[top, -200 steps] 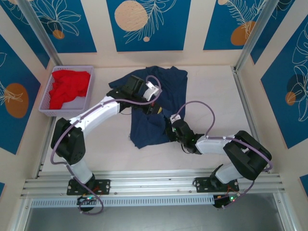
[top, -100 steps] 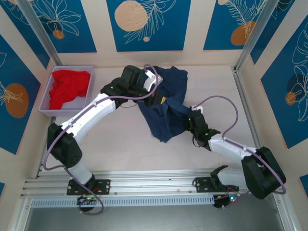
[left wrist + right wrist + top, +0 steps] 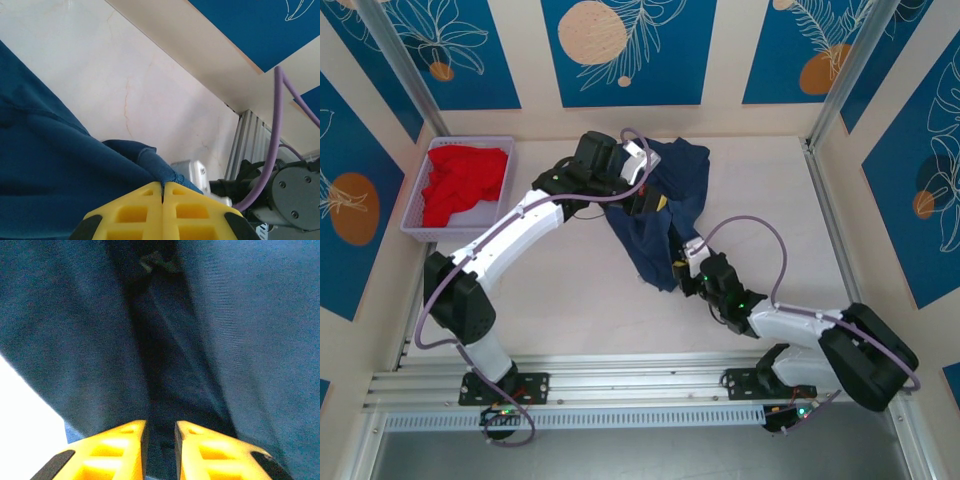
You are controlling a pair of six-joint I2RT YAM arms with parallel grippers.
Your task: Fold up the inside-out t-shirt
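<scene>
Fingers on the left arm were pressed flat together, their yellow tips meeting with no gap, and a ridge of navy cloth ran straight into the seam between them. They were clamped on the t-shirt. From the left wrist, the cloth spread away to the left in broad folds, with a hemmed edge curling just above the fingertips. Pale marbled worktop lay beyond it.

From overhead, the left fingers sat over the middle of the garment, toward the far side of the worktop.

The right fingers stood nearly closed, with only a narrow slot between them. Dark fabric dropped into that slot, but they were not pinching the t-shirt. The cloth hung close in front of the right wrist camera in deep folds. A small tangle of pale thread or stitching showed near the top, too blurred to make out.

Overhead, the right fingers were near the lower tip of the t-shirt. The garment was bunched near the back wall and narrowed into a tapering band running from the left fingers toward the right ones, near the centre of the worktop.

Well apart at the far left, a red garment lay heaped in a lilac basket.
</scene>
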